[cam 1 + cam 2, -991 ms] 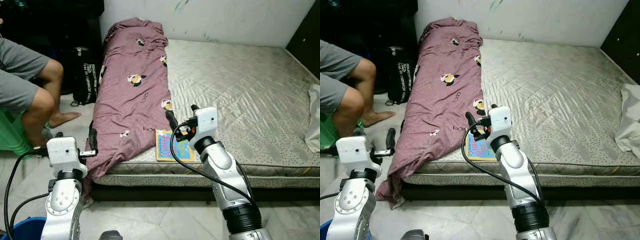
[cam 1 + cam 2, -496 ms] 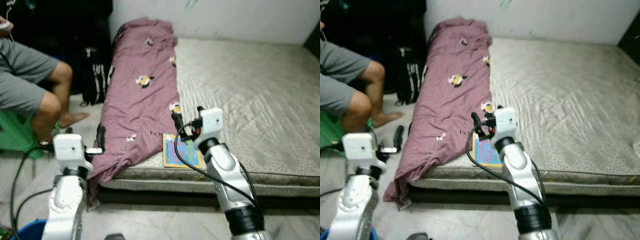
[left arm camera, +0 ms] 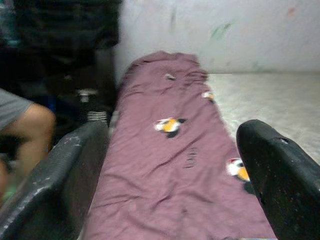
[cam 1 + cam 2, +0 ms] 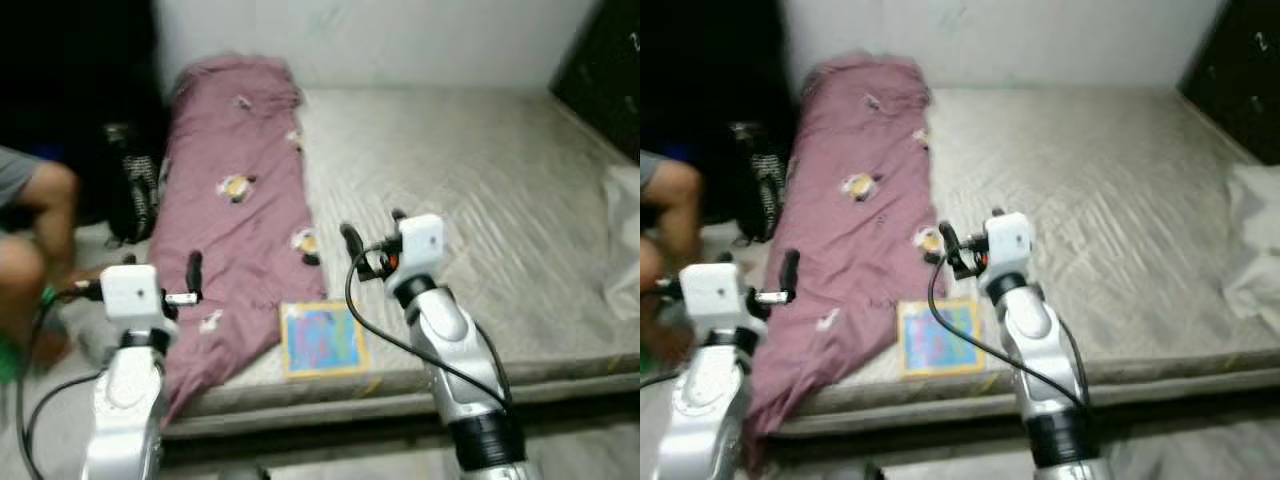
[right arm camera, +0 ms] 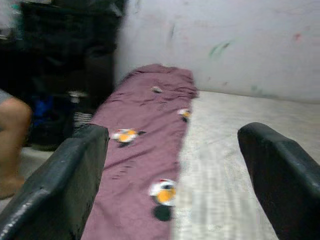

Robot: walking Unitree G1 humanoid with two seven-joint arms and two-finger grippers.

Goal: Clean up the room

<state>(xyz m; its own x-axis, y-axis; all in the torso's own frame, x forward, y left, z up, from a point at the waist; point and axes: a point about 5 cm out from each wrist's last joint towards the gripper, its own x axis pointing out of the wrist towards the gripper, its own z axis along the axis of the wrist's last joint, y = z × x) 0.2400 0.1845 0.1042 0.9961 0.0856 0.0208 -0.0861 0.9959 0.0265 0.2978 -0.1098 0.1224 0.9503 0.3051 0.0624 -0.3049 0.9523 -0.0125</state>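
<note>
Book at the bed's near edge, below and between the two claws

From the left: a person's knee (image 4: pixel 30 215) and a dark bag (image 4: pixel 128 190) sit beside the bed; the left claw (image 4: pixel 194 270) hovers open and empty over the purple blanket (image 4: pixel 235 215), which runs lengthwise up the mattress (image 4: pixel 470 190). The colourful book (image 4: pixel 321 338) lies flat on the mattress just beside the blanket's lower end. The right claw (image 4: pixel 372 232), open and empty, hangs above and beyond it, so I'd judge the right arm nearer, needing to drop back toward the edge.
</note>
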